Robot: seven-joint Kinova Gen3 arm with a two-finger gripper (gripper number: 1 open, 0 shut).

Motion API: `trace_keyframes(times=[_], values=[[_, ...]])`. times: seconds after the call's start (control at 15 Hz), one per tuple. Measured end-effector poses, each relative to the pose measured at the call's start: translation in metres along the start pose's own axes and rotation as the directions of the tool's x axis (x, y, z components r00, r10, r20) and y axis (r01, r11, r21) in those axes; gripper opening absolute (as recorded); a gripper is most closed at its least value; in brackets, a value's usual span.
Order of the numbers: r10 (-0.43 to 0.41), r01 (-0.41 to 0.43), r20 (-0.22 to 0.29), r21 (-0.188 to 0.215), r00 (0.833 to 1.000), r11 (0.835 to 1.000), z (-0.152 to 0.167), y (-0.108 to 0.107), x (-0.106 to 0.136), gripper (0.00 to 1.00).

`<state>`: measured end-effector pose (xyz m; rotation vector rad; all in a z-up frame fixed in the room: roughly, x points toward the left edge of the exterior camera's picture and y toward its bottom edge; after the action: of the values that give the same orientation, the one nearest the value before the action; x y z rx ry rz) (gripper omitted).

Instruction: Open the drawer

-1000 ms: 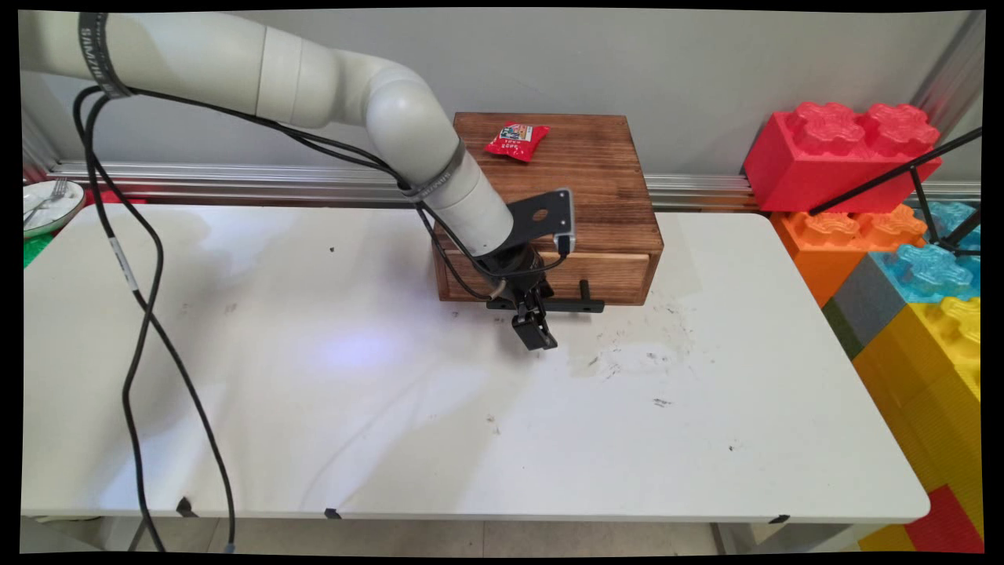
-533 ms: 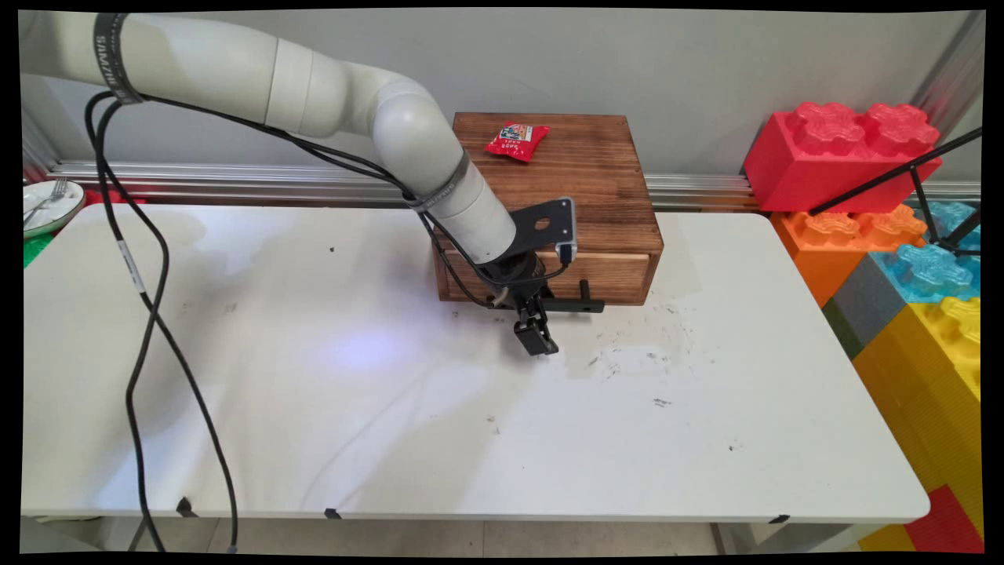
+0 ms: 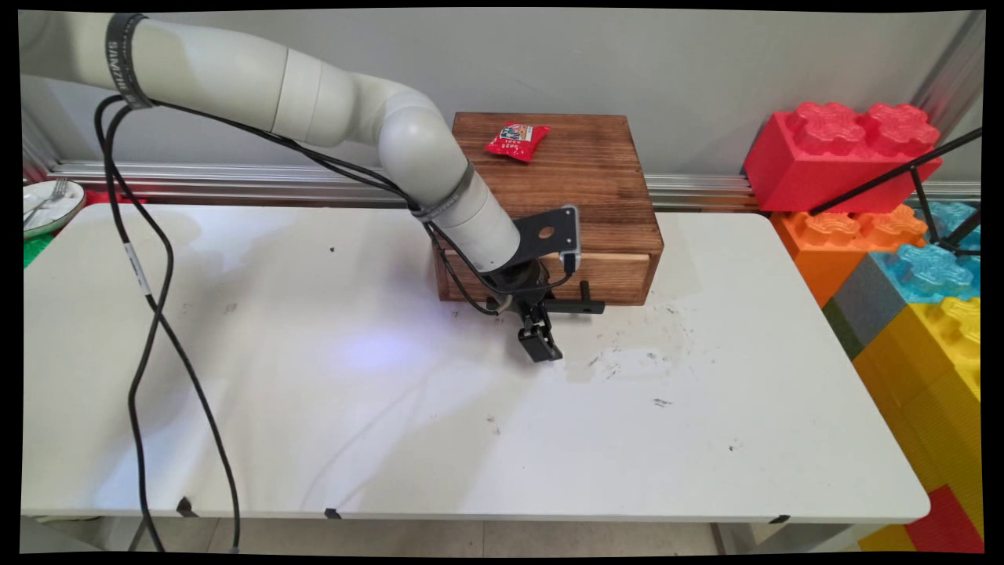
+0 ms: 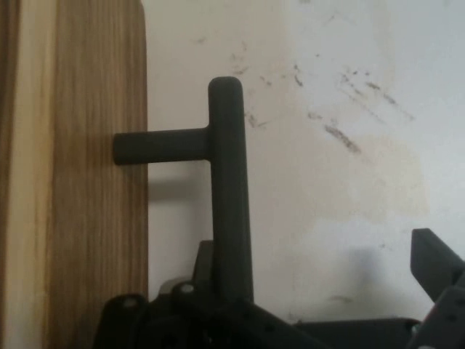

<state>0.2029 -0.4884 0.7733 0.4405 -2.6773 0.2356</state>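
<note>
A dark wooden box stands at the back of the white table, with a red snack packet on its top. Its lighter drawer front carries a black T-shaped handle. My gripper hangs low over the table just in front of the handle's left end, pointing down. It is open. In the hand view the handle's bar runs down into the left side of the linkage, and the right finger stands well apart from it. Nothing is held.
Large toy blocks, red, orange, blue and yellow, are stacked off the table's right end. A plate with a fork sits at the far left edge. Black cables hang from the arm over the table's left side. Scuff marks lie in front of the box.
The arm has shifted a little to the right and the gripper has sunk slightly toward the table, staying by the drawer handle. The box and packet have not moved.
</note>
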Motion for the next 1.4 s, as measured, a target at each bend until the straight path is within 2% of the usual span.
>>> trace_keyframes(times=[0.47,1.4], values=[[0.01,-0.01,-0.009,0.003,1.0,1.0,0.008,0.017,0.003,1.0],[0.023,-0.024,-0.024,-0.034,0.999,0.999,0.005,0.081,0.017,1.0]])
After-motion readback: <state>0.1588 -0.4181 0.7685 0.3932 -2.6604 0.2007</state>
